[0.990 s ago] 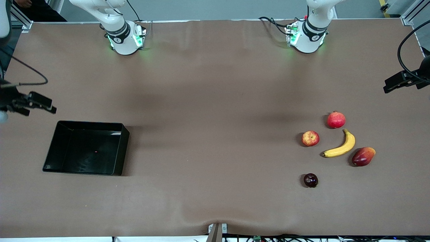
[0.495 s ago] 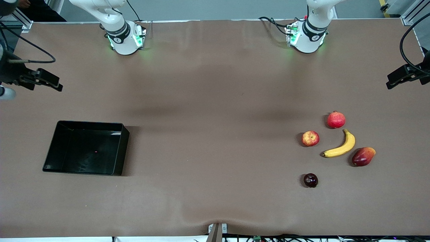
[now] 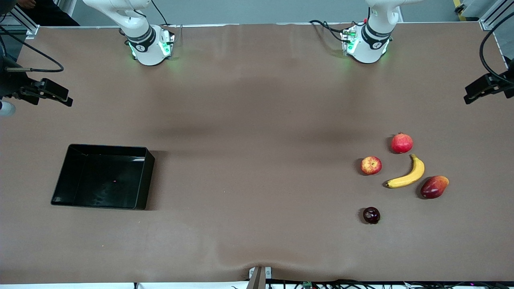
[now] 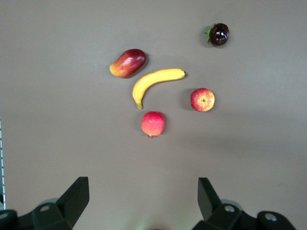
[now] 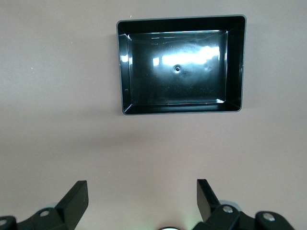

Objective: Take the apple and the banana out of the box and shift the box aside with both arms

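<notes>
The black box (image 3: pixel 149 176) lies on the table toward the right arm's end, with nothing in it. The yellow banana (image 3: pixel 407 175) and the red-and-yellow apple (image 3: pixel 371 165) lie close together toward the left arm's end. My right gripper (image 3: pixel 60 95) hangs open high over bare table at the right arm's end; its wrist view looks down on the box (image 5: pixel 123 67) beyond the wide-apart jaws of the right gripper (image 5: pixel 142 196). My left gripper (image 3: pixel 474 93) hangs open over the table's edge at the left arm's end. Its wrist view shows the banana (image 4: pixel 153 80) and apple (image 4: pixel 202 99) past the empty left gripper (image 4: pixel 143 196).
A red pomegranate (image 3: pixel 402 143) lies just farther from the front camera than the banana. A red-orange mango (image 3: pixel 434 186) lies beside the banana's curved middle. A small dark purple fruit (image 3: pixel 371 215) sits nearest the front camera. Both arm bases stand along the table's back edge.
The right gripper has risen and drawn away from the box toward the bases' edge of the table. The left gripper has drifted a little the same way. Fruits and box have not moved.
</notes>
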